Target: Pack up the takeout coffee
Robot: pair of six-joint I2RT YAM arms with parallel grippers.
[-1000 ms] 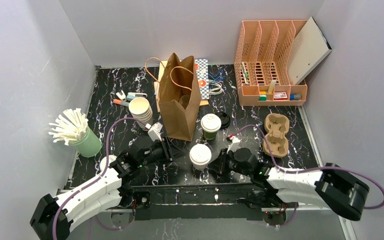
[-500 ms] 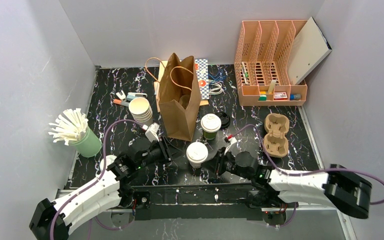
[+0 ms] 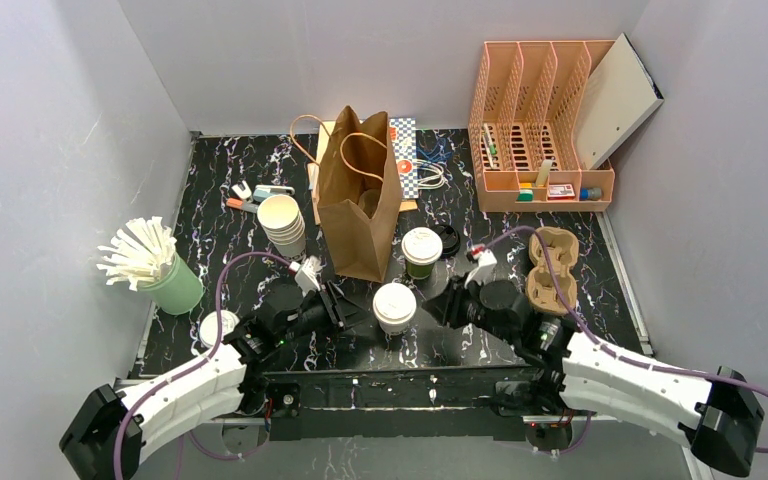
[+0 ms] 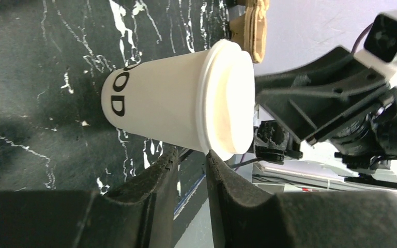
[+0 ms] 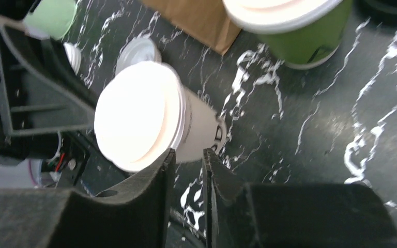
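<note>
The bag (image 3: 355, 205) stands open-mouthed, ready for loading. The left gripper (image 3: 338, 303) at 9 o'clock and right gripper (image 3: 436, 303) at 3 flank the cream cup (image 3: 395, 304), fingers barely parted, empty, probably lining up a grasp; the green cup (image 3: 421, 247) stands at its 1 o'clock

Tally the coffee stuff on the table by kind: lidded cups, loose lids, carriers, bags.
Lidded cups: 2 (green cup, cream cup)
Loose lids: more than 2 (black lid, white lids)
Cup carrier: 1
Paper bag: 1
Total: more than 6
</note>
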